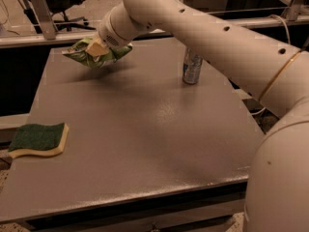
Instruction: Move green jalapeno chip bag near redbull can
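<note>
The gripper (98, 48) is clamped on the green jalapeno chip bag (83, 57), with the redbull can (192, 65) well apart to its right in view.

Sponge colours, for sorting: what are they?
Sponge: dark green top, yellow base, camera view; end effector grips the chip bag far-left.

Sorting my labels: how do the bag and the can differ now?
The bag is crumpled and green; the can is smooth and silver-blue. The bag is gripped by the pincer far left; the can stands upright, untouched, further right. Both are at the table's far end.
</note>
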`<state>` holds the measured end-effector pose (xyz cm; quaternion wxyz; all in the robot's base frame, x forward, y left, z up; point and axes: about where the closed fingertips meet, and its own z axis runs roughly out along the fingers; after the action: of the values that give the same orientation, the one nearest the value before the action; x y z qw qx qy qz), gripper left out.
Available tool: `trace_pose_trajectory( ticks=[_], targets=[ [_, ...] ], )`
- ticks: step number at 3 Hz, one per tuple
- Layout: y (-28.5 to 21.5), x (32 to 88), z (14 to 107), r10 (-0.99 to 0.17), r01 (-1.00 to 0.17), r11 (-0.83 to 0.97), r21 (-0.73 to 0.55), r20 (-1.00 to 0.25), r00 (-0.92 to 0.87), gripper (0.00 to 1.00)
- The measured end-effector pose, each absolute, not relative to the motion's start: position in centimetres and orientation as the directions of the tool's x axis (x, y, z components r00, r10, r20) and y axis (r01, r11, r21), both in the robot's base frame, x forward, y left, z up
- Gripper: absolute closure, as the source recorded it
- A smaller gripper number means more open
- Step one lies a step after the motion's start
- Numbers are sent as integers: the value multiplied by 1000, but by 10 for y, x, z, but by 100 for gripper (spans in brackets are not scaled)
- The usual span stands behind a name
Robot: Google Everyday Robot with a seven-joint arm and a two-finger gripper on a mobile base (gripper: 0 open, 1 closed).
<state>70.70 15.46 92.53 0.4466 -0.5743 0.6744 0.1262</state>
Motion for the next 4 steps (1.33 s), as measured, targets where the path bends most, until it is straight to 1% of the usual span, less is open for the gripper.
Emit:
trace_pose_trajectory(
  ticks=[1,2,3,4],
  targets=[
    [126,678,954,-650,-874,324,-362,-756,72,100],
    [85,640,984,-632,-859,355,-369,-772,70,100],
    [65,638,989,-626,-849,383,-364,-778,51,100],
    [67,637,989,-627,-850,379,-365,-777,54,100]
  ],
)
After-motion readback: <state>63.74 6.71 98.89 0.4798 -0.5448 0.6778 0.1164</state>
